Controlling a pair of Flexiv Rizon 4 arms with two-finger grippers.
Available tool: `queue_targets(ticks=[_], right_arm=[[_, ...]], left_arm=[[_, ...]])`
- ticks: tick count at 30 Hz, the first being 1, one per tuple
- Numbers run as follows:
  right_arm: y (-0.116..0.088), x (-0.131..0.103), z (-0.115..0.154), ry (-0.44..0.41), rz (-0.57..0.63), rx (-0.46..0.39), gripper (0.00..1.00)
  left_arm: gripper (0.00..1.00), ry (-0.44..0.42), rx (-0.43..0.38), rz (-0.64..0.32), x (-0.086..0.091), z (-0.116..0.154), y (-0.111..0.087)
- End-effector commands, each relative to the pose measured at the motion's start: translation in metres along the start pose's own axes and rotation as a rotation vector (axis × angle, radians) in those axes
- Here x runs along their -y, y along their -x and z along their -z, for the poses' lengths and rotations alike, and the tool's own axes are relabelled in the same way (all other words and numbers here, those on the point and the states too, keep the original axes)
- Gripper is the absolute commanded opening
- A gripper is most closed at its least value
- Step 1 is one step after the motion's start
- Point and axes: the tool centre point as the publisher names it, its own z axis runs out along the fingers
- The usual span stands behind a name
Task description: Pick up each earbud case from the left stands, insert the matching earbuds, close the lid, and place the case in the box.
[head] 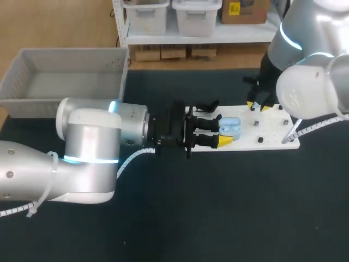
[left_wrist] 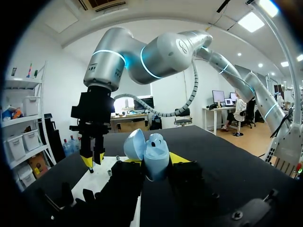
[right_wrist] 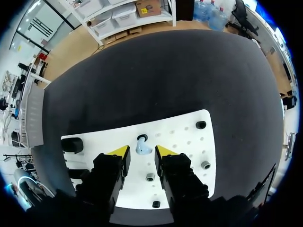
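Note:
An open light blue earbud case (left_wrist: pixel 155 156) with its lid (left_wrist: pixel 135 144) tipped back sits upright between my left gripper's (left_wrist: pixel 156 164) yellow tips, which are shut on it. In the head view that case (head: pixel 232 127) is held over the left part of the white board (head: pixel 272 137) by the left gripper (head: pixel 222 132). My right gripper (right_wrist: pixel 142 151) hangs over the board's far side with its fingers either side of a light blue earbud (right_wrist: pixel 142 148) on a small black peg, a slight gap showing on each side. The right gripper (head: pixel 257 107) points straight down.
A grey box (head: pixel 65 76) stands at the table's back left. On the white board (right_wrist: pixel 189 142) stand several small black pegs (right_wrist: pixel 201 125) and a black stand (right_wrist: pixel 72 144). Around the board lies dark table mat.

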Motion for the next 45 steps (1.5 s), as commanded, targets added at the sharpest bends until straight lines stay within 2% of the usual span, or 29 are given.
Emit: queue_targets(ticks=[1, 8, 9, 12, 14, 22, 26, 37, 45], right_arm=[[0.002, 0.001, -0.003, 0.000, -0.005, -0.002, 0.33], [0.003, 0.002, -0.002, 0.000, 0.001, -0.001, 0.29], [0.003, 0.002, -0.002, 0.000, 0.002, -0.001, 0.23], [0.003, 0.001, -0.004, -0.007, 0.008, -0.002, 0.14], [0.002, 0.000, -0.004, -0.007, 0.010, -0.003, 0.00], [0.002, -0.002, -0.004, -0.011, 0.014, -0.005, 0.00], [0.000, -0.002, 0.005, -0.008, 0.017, -0.004, 0.00], [-0.013, 0.010, 0.056, -0.003, 0.029, 0.006, 0.00], [-0.043, 0.011, 0.129, 0.018, 0.081, 0.050, 0.00]], left_arm=[[0.00, 0.009, 0.004, -0.004, 0.002, 0.000, -0.001], [0.00, 0.009, 0.004, -0.004, 0.002, 0.000, -0.001], [0.00, 0.009, 0.004, -0.004, 0.002, 0.000, -0.001], [0.00, 0.009, 0.004, -0.004, 0.002, 0.000, -0.001], [0.00, 0.009, 0.004, -0.004, 0.002, 0.000, -0.001], [0.00, 0.009, 0.004, -0.004, 0.002, 0.000, -0.001], [0.00, 0.009, 0.004, -0.004, 0.002, 0.000, -0.001], [0.00, 0.009, 0.004, -0.004, 0.002, 0.000, -0.001], [0.00, 0.009, 0.004, -0.004, 0.002, 0.000, -0.001]])
